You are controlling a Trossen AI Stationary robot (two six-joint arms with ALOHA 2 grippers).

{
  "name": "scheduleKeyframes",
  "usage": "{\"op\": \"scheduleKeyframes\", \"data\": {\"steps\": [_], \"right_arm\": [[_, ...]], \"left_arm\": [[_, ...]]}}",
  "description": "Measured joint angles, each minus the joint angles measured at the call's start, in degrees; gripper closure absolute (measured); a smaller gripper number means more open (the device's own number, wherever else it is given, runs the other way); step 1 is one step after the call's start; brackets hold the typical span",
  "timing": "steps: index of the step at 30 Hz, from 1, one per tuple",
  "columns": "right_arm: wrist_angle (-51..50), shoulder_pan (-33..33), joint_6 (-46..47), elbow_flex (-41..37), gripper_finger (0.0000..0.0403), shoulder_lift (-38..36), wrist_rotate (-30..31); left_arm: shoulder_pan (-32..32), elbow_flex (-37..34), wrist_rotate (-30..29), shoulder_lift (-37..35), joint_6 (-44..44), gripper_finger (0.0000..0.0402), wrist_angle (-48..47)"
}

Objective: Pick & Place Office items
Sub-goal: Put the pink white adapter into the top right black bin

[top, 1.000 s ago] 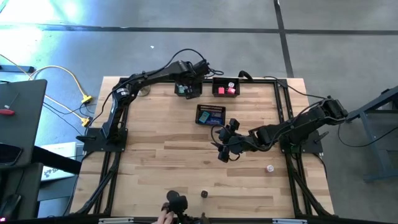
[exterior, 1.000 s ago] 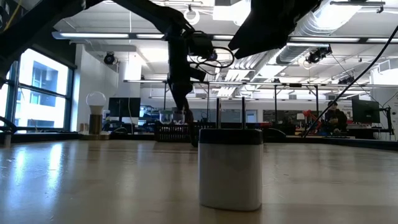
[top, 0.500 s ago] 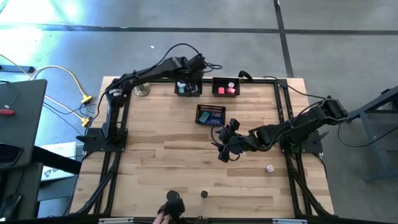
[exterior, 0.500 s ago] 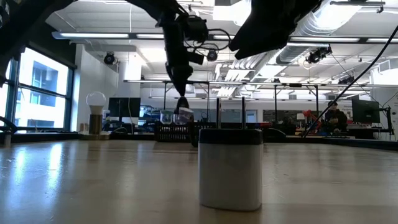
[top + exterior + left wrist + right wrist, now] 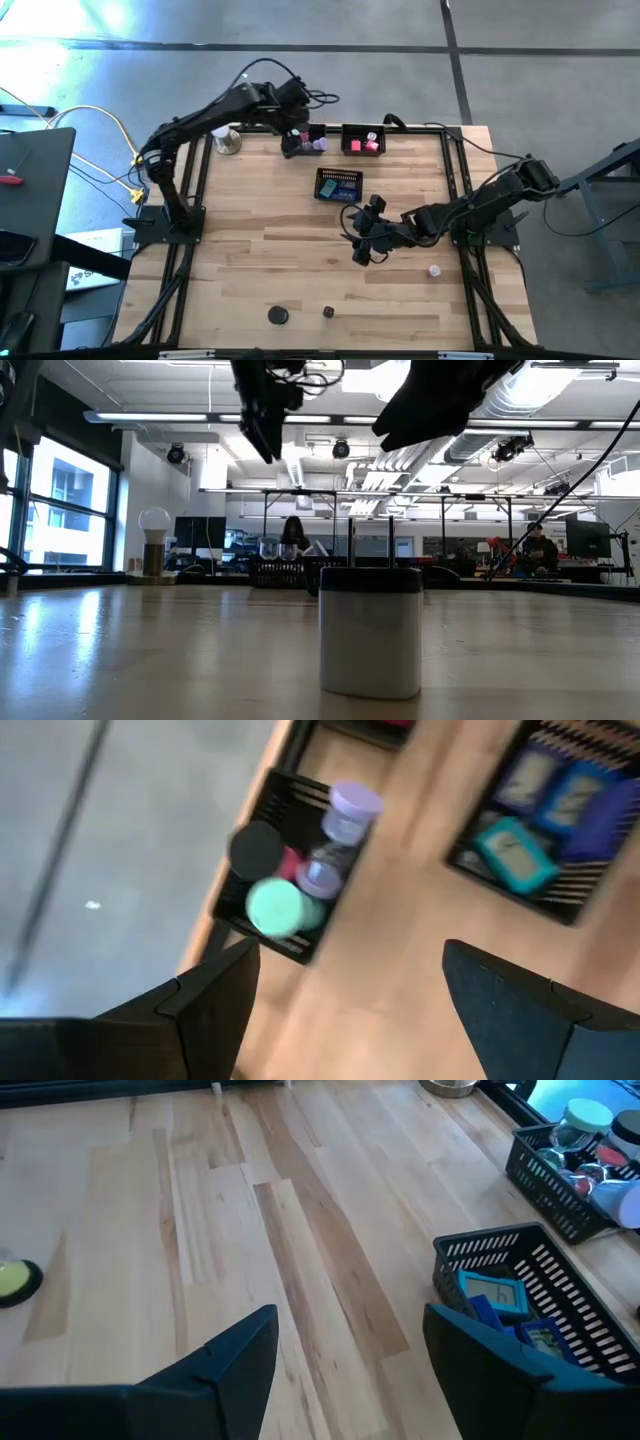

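My left gripper (image 5: 293,128) (image 5: 345,1010) hangs open and empty, high above the far black mesh tray (image 5: 303,146) that holds small clear jars with teal (image 5: 273,907), black (image 5: 256,847) and lavender (image 5: 352,800) lids. A second tray (image 5: 362,140) holds pink-red cubes. A third (image 5: 338,185) holds dark blue blocks (image 5: 495,1305). My right gripper (image 5: 357,248) (image 5: 350,1370) waits open and empty over the table's middle. Loose on the wood lie a black disc (image 5: 277,315), a small dark piece (image 5: 328,312) and a pale pink piece (image 5: 433,270).
A white ball on a metal base (image 5: 228,140) stands at the far left, beside the jars tray. A white cylinder with a dark top (image 5: 370,630) stands close to the low camera. A yellow-green disc (image 5: 15,1280) lies on bare wood. Black frame rails run along the table's sides.
My left gripper has risen out of the jars tray and drawn back toward the table's far left, tipping as it went, its fingers still open. At the near edge, a person's hand that rested on the black disc has withdrawn, leaving the disc on the wood.
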Motion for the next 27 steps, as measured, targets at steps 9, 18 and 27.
{"op": "scheduleKeyframes", "data": {"steps": [9, 18, 27], "right_arm": [[0.0, 1.7, 0.3, 0.0, 0.0165, -0.6, 0.2], [-1.9, 4.6, 4.0, 0.0, 0.0165, -6.2, -0.8], [-3.7, 9.4, 9.2, 0.0, 0.0165, -12.3, -7.9]], "left_arm": [[-0.6, 0.0, 9.6, -6.9, -8.5, 0.0095, -8.9], [-6.9, -5.1, 10.0, -14.4, -13.8, 0.0095, -11.7], [-14.6, -27.7, 8.3, -31.1, -17.2, 0.0095, 0.0]]}}
